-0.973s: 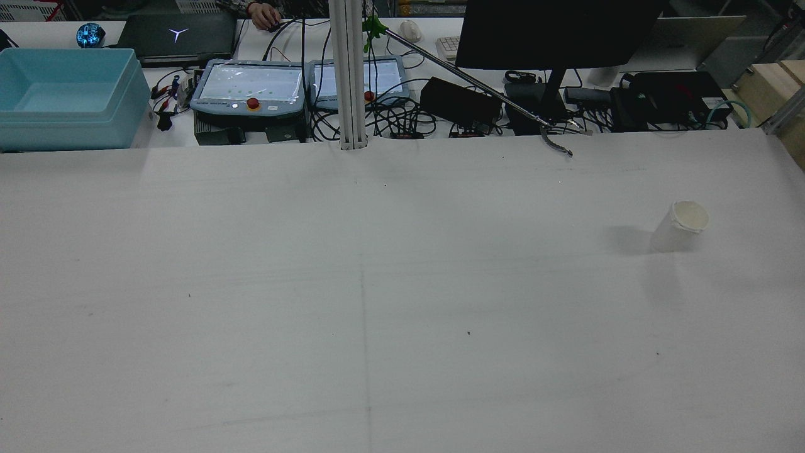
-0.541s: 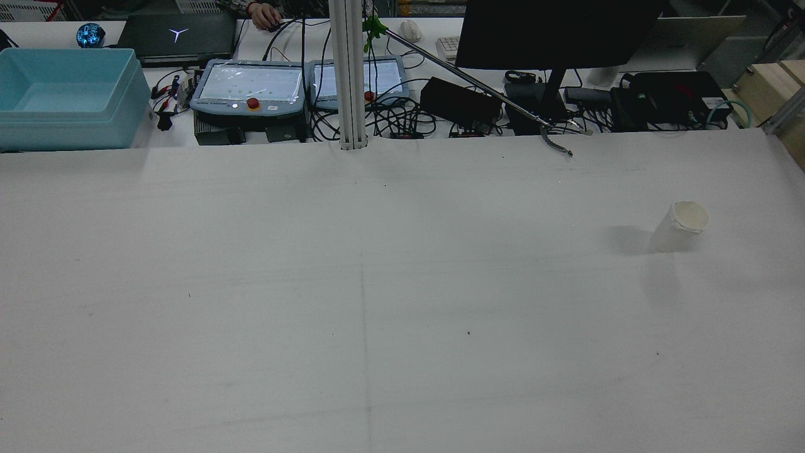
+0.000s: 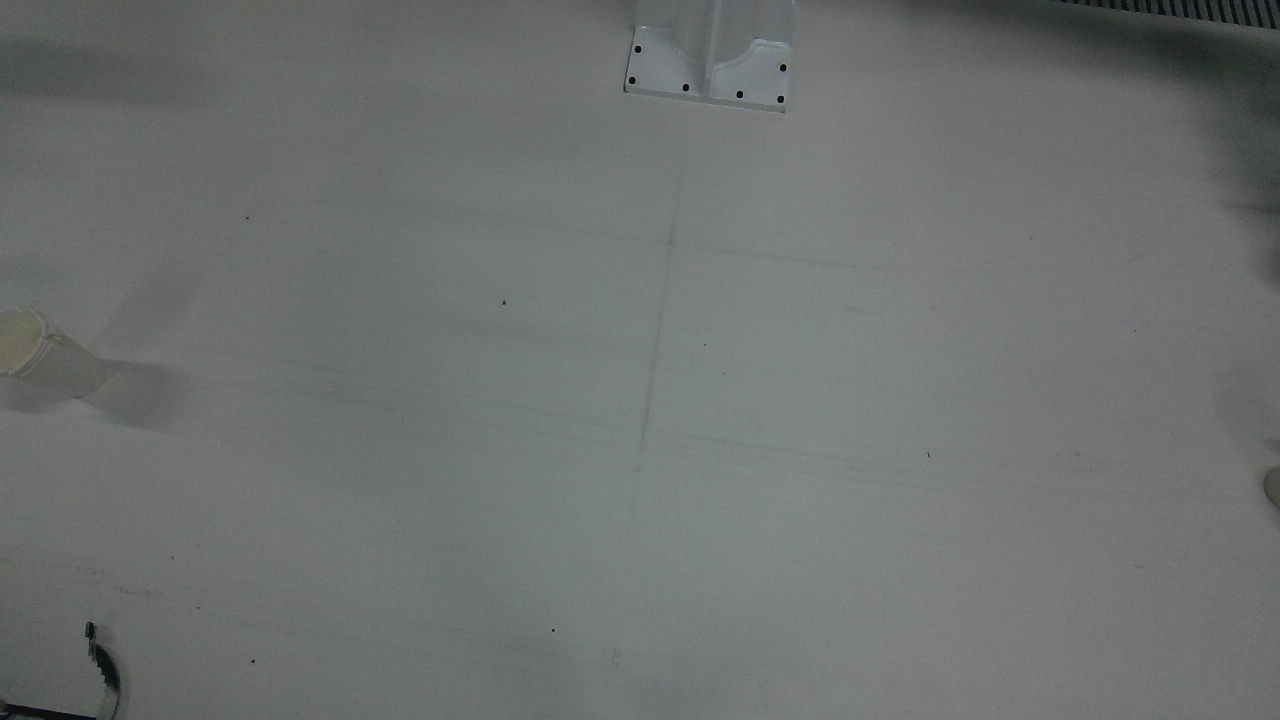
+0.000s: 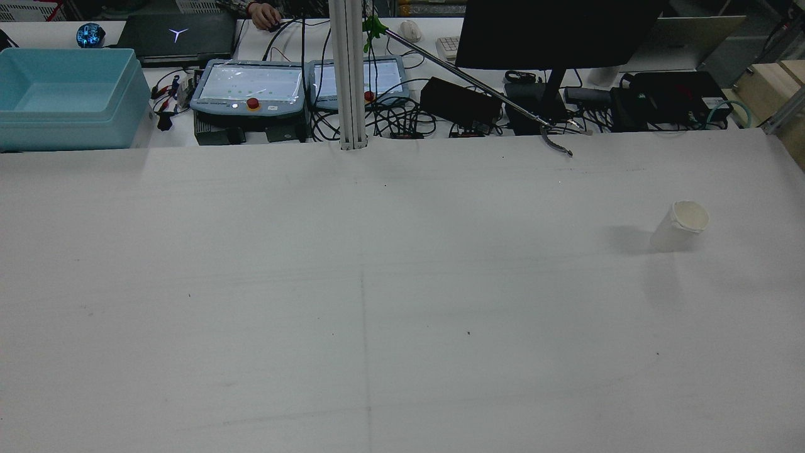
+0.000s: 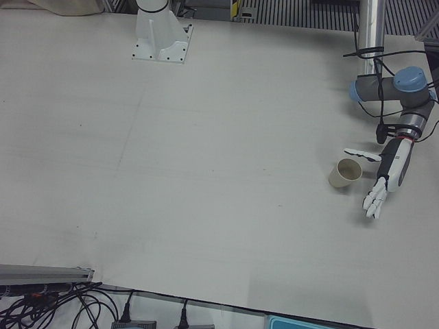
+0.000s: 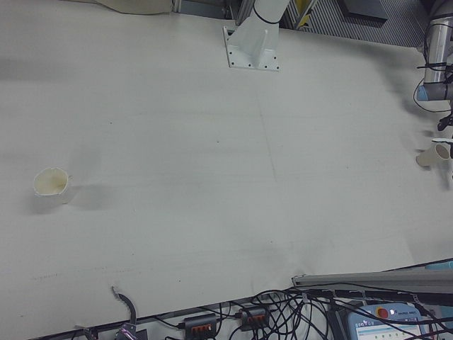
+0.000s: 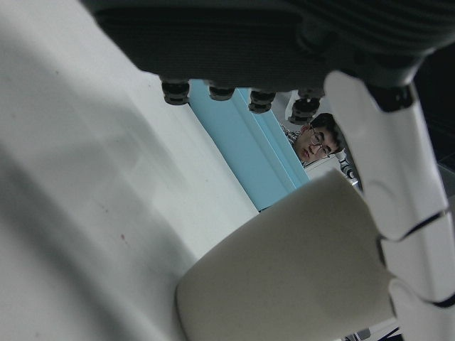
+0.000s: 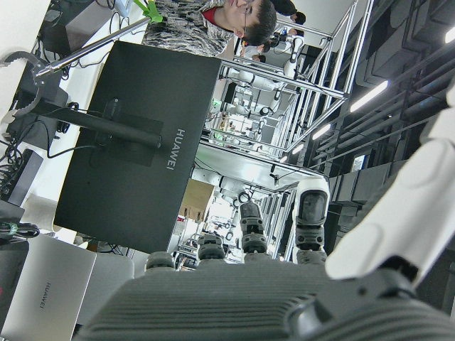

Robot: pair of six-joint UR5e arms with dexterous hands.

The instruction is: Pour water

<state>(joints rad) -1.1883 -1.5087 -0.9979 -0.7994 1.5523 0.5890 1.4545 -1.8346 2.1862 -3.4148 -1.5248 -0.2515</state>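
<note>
A wide white table (image 4: 402,302) holds two paper cups. The robot's left hand (image 5: 384,184) hangs at the table's left side, seen in the left-front view; its white fingers (image 5: 374,202) are straight, spread a little and pointing forward over the table, and it holds nothing. A beige paper cup (image 5: 345,173) stands upright just beside this hand, on the side toward the table's middle, close to the thumb but apart from it. In the left hand view the same cup fills the space next to the palm, with a pale blue bin (image 7: 245,153) behind it. The right hand (image 8: 398,234) shows only in its own view, a few fingers loosely open with nothing in them, facing a dark monitor (image 8: 135,156). A second, white cup (image 4: 680,225) stands upright on the right half of the table, well away from both hands
</note>
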